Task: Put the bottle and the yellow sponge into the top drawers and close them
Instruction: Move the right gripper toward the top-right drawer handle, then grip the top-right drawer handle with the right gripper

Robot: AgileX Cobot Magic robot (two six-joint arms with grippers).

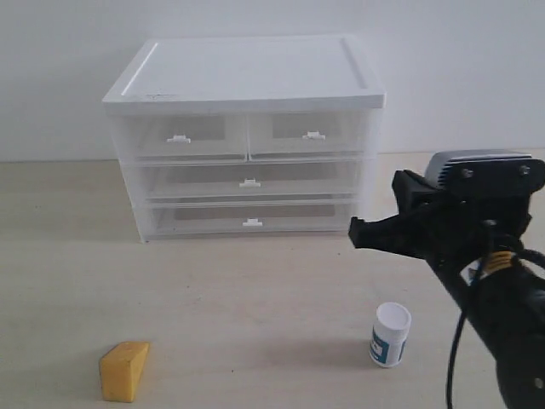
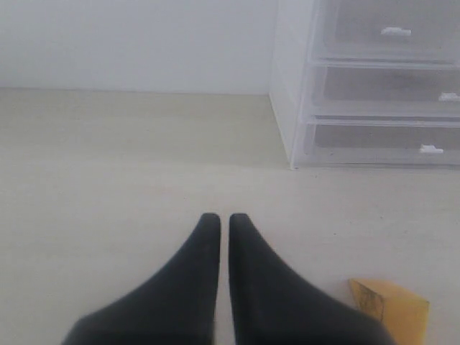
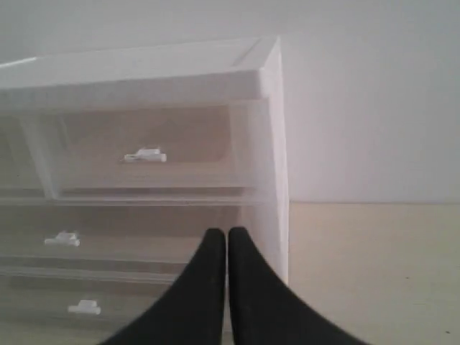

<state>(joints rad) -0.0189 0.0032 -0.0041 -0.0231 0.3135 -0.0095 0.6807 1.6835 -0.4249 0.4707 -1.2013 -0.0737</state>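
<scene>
Top drawers shown closed; bottle and yellow sponge set on the surface; left claw and right claw pressed together.

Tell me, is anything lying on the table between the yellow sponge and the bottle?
Nothing. In the exterior view the stretch of table between the yellow sponge and the bottle is bare, only the pale surface showing.
</scene>
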